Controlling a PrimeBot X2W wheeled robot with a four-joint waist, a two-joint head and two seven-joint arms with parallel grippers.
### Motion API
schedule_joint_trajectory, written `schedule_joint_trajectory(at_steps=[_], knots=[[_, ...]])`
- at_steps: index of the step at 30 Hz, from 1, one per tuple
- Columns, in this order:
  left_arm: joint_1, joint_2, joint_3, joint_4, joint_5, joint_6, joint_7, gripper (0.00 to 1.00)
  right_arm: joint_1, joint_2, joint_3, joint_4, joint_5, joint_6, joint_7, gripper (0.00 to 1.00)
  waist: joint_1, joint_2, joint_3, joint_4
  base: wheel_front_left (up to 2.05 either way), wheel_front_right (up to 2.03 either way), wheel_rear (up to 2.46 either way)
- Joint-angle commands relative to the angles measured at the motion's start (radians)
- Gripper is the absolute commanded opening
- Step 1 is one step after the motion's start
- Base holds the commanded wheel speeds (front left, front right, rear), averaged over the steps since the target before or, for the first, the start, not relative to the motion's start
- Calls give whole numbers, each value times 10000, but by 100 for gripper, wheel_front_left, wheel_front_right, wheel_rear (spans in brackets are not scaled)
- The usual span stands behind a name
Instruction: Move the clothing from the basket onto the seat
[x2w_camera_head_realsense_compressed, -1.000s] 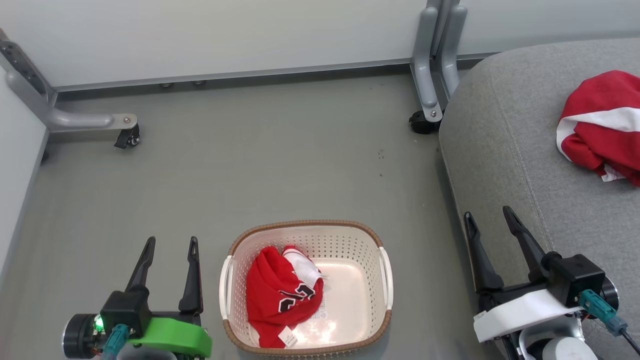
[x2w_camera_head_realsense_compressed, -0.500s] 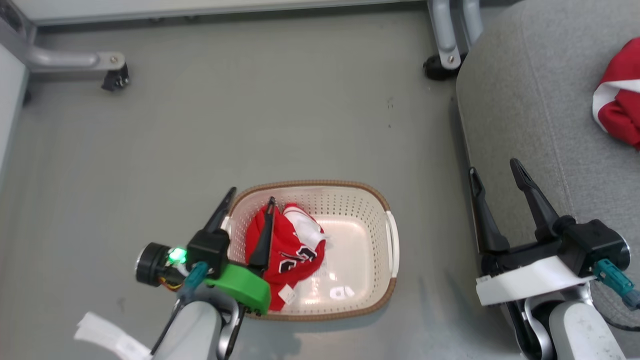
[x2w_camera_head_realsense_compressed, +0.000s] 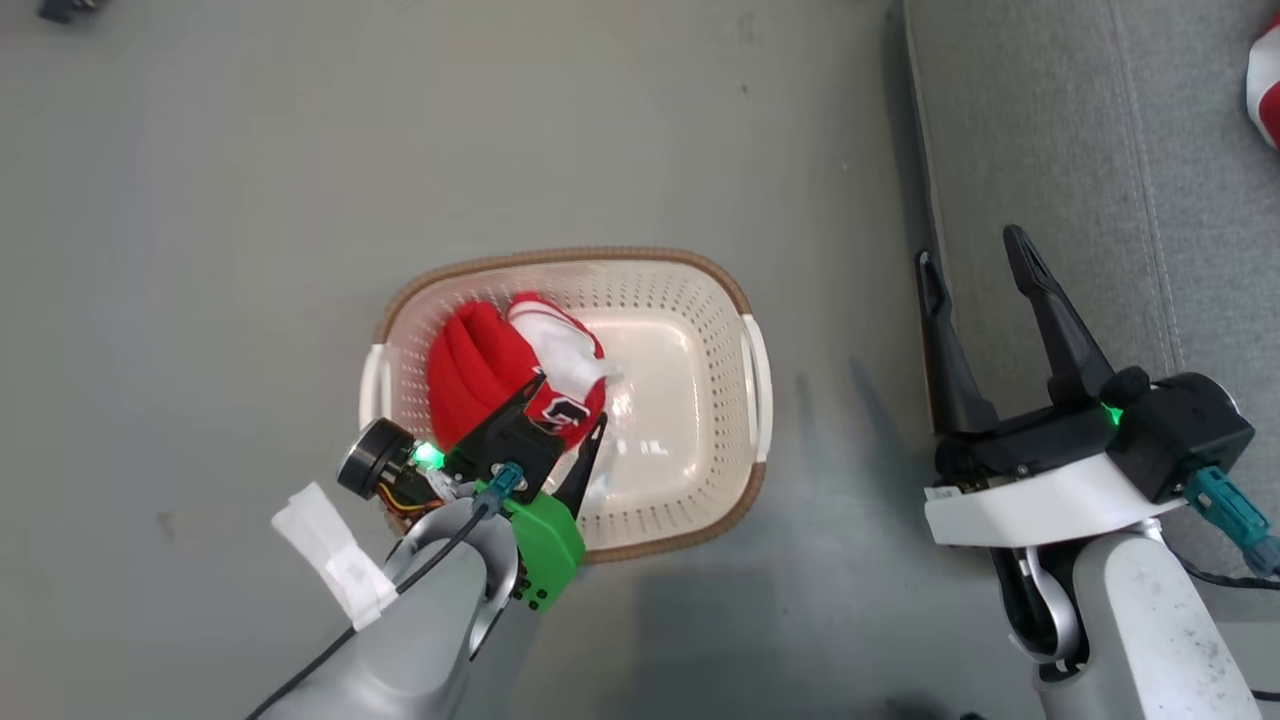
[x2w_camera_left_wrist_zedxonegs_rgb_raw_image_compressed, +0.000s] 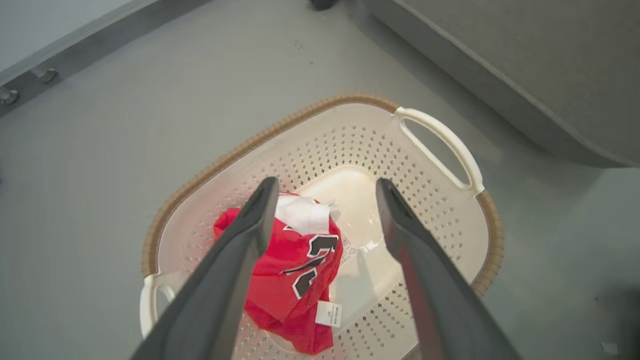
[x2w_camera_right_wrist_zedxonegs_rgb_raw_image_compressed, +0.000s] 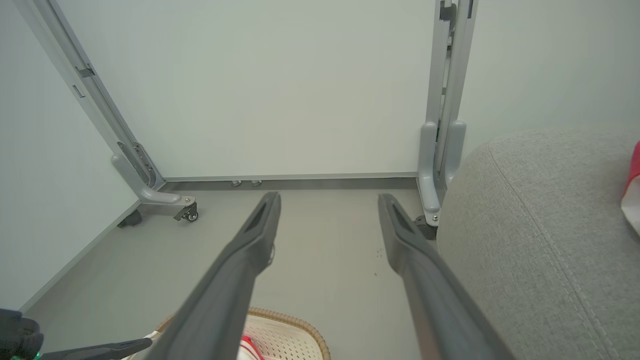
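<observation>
Well, from where I stand the left gripper (x2w_camera_head_realsense_compressed: 567, 405) hangs low over the basket (x2w_camera_head_realsense_compressed: 600, 254), at its near left corner. Its two dark fingers are spread wide and hold nothing. One finger lies across the red garment (x2w_camera_head_realsense_compressed: 475, 365) and the other points at the bare cream bottom beside it. Whether either touches the cloth I cannot tell. The garment sits bunched against the basket's left wall, red with a white patch and black figures, and has a small white tag (x2w_camera_left_wrist_zedxonegs_rgb_raw_image_compressed: 328, 313) at its near edge. The basket stands on the grey floor (x2w_camera_head_realsense_compressed: 250, 200), near the seat (x2w_camera_head_realsense_compressed: 1050, 130) but apart from it. The right gripper (x2w_camera_head_realsense_compressed: 968, 250) hangs by the seat's edge, to the right of the basket, its fingers also wide and empty. A second red garment (x2w_camera_head_realsense_compressed: 1270, 70) with white trim lies on the seat, at the far right, well apart from both grippers.
</observation>
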Motion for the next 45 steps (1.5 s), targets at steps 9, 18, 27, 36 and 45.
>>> schedule_joint_trajectory(at_steps=[9,18,27,36,45], knots=[[-1713,137,-494,2607,308,134,-1,100,-921,176,458,458,369,-10,-563,100,-1,0,2519,-1554,0,0,0],[-2966,840,-501,4002,348,335,57,100,-1465,212,877,816,938,-10,-761,100,-1,0,3663,-2263,0,0,0],[-3625,1627,-639,4409,434,425,719,100,-1866,211,1227,625,1684,-10,-764,100,-1,0,4371,-2799,0,0,0],[-3839,2107,-757,4516,299,362,1657,100,-2123,211,1505,612,2171,-10,-766,100,-1,0,4785,-3143,0,0,0],[-3976,2461,-939,4557,251,180,2826,100,-2283,210,1729,569,2429,-10,-767,100,-1,0,5105,-3429,0,0,0]])
